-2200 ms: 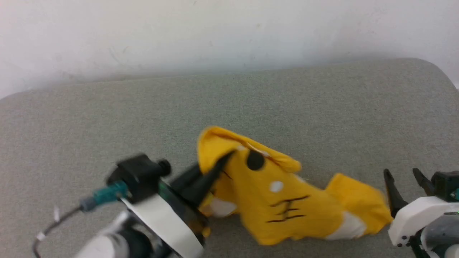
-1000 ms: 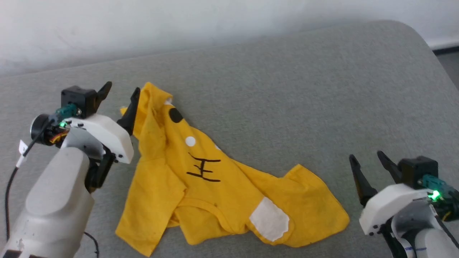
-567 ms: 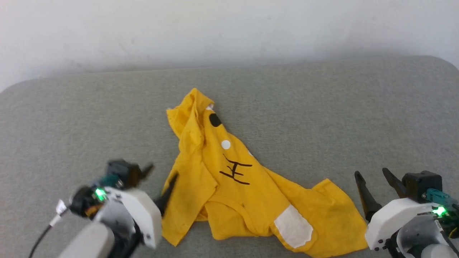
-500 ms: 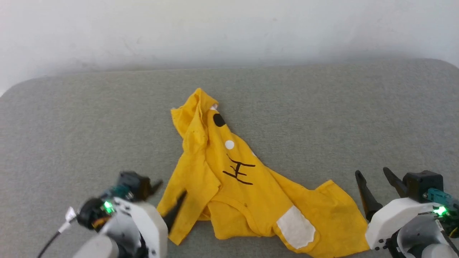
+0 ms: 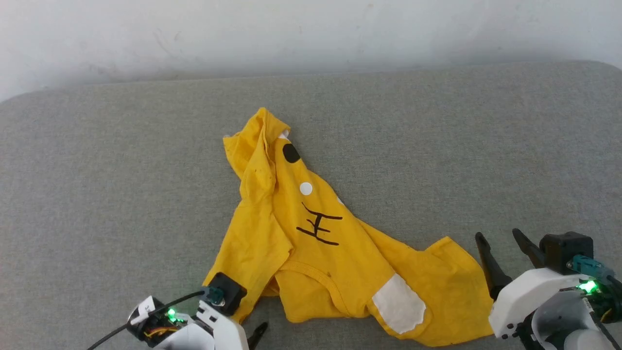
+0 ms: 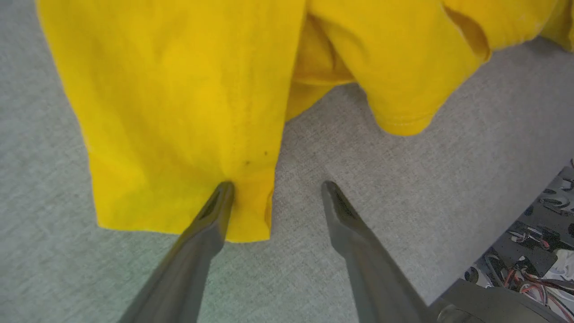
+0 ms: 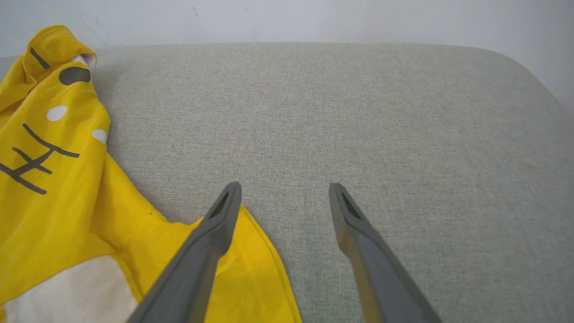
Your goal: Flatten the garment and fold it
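- Plainly, the garment lay crumpled, not flattened, on the middle of the grey bench, towards its near edge.
- Its narrow, bunched end pointed towards the pale wall, and the cloth widened towards the robot into two spread lobes, one at the near left and one at the near right.
- On the mustard-yellow cloth a black dot sat near the far end, with a white dot below it, then a group of black lines, and a white patch close to the near right hem.
- A curved seam crossed the near middle, where one layer folded over another.
- In the left wrist view the left fingers stood spread wide with nothing between them.
- One tip lay over the hem corner of the garment; whether it touched the cloth I could not tell. The other tip was over bare bench.
- In the head view one tip of the left fingers showed at the bottom edge, just beside the garment's near left lobe.
- The right fingers were parted just as wide and empty, pointing away from the robot, just beside the garment's right edge.
- In the right wrist view one of the right fingers crossed the yellow edge of the garment, and the other was over bare bench.
- Loose cables showed past the bench's edge in the left wrist view.
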`<state>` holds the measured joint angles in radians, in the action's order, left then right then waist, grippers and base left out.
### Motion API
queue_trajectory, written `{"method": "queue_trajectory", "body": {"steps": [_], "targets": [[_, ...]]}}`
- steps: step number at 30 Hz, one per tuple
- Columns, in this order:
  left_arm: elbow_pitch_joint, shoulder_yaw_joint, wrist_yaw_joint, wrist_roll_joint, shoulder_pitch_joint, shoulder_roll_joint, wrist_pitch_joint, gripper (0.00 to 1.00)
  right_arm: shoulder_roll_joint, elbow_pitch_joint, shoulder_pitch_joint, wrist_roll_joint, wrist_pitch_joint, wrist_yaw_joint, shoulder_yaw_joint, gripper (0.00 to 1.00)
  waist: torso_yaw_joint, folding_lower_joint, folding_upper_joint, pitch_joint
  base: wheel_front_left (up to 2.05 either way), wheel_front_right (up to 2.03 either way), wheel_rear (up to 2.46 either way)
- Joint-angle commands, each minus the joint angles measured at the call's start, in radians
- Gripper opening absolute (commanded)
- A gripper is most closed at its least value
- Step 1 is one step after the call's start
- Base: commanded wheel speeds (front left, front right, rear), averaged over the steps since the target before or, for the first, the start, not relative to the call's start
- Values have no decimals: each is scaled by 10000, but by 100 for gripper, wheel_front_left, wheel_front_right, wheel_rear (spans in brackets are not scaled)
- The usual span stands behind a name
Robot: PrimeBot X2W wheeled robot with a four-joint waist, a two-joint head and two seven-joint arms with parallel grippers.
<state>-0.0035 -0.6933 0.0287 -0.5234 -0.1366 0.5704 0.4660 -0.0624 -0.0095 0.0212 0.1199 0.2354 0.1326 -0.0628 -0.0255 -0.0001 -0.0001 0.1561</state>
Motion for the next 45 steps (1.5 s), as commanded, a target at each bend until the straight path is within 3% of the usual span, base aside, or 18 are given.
{"method": "queue_trajectory", "body": {"steps": [1,8,9,10,13,17,21,23,27,33,39,43,44,45], "targets": [[369,-138,116,279,-180,62,43,100,29,57,-162,31,-99,-19,-4,100,-101,1,1,82,0,0,0],[1250,-412,29,520,-303,27,99,100,51,150,-267,6,-151,-19,53,100,-232,1,1,177,0,0,0],[1353,-464,-65,413,-272,5,213,44,54,164,-269,4,-164,-19,52,100,-237,1,1,174,0,0,0],[1421,-512,-159,355,-267,5,275,0,57,178,-265,4,-179,-19,46,100,-237,1,1,162,0,0,0],[1457,-534,-268,308,-333,-29,175,0,66,234,-223,-10,-212,-19,3,100,-155,1,1,39,0,0,0],[731,81,-62,-198,-361,-325,-720,0,77,286,-74,-16,-212,-19,-24,100,155,1,1,-361,0,0,0],[-479,1331,309,-1424,-106,-576,-1544,0,80,272,47,-28,-160,-19,-85,100,431,1,1,-664,0,0,0],[-758,1690,454,-1663,-33,-547,-1715,0,81,264,79,-24,-145,-19,-91,100,486,1,1,-720,0,0,0],[-1310,3320,1101,-2568,362,-334,-2452,0,87,229,181,13,-72,-19,-24,100,630,1,1,-819,0,0,0],[-468,4789,1970,-3371,1101,-157,-2782,0,92,225,276,112,156,-19,159,100,558,1,1,-687,0,0,0],[1201,5074,2679,-3286,1458,-140,-2880,0,-41,322,444,282,677,-19,253,100,316,1,1,-453,0,0,0],[2128,5059,2930,-2966,1261,-239,-3309,0,-82,426,560,426,1033,-19,205,100,241,1,1,-373,0,0,0],[2273,5037,2898,-2969,1195,-311,-3376,44,-117,460,585,422,1127,-19,196,100,244,1,1,-367,0,0,0],[2386,5048,2865,-2994,1120,-398,-3476,100,-146,481,602,420,1192,-19,169,100,262,1,1,-360,0,0,0]]}}
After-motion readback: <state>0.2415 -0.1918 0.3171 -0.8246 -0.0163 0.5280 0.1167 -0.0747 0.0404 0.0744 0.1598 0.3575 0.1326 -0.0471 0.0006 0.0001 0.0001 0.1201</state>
